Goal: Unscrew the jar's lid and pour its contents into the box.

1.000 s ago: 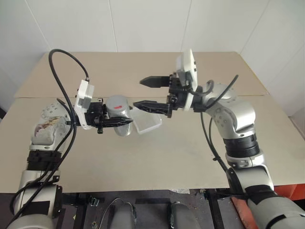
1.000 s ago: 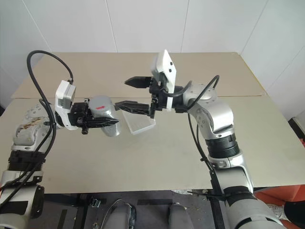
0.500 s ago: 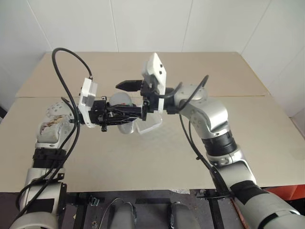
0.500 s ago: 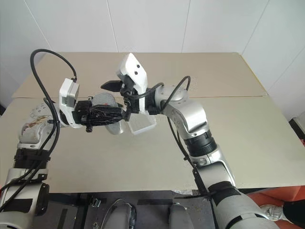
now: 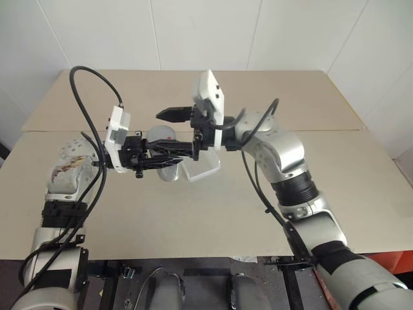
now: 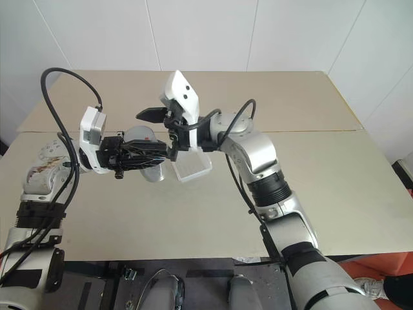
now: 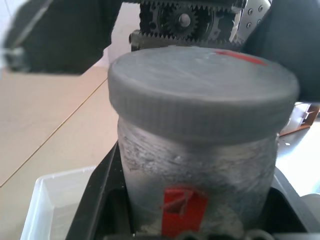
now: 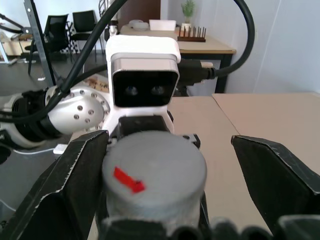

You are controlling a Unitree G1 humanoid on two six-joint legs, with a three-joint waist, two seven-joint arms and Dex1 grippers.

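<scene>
Here the jar (image 7: 197,180), a silvery-grey cylinder with a red mark on its side, is held upright above the beige table (image 5: 213,213) by the left gripper (image 5: 169,157), whose two black fingers are clenched against the jar's body from either side. The lid (image 8: 154,167), a round grey screw cap with a red mark on top, is still seated on the jar's mouth. The contents cannot be made out through the jar's wall.

The right gripper (image 5: 178,132) reaches toward the jar from the side opposite the left gripper, its fingers spread wide and grasping nothing. In the right wrist view one finger (image 8: 65,187) stands on each side of the lid, with a clear gap between the right-hand finger and the lid's rim, while the left-hand finger is right up against the rim. From the head view, the upper right finger shows just above and behind the lid, and the lower one crosses in front of the jar, close to the left gripper's fingers.

The box (image 5: 205,166), a shallow container of translucent white plastic, rests on the table just beside the jar, on the right arm's side, lower than the jar. It looks empty.
</scene>
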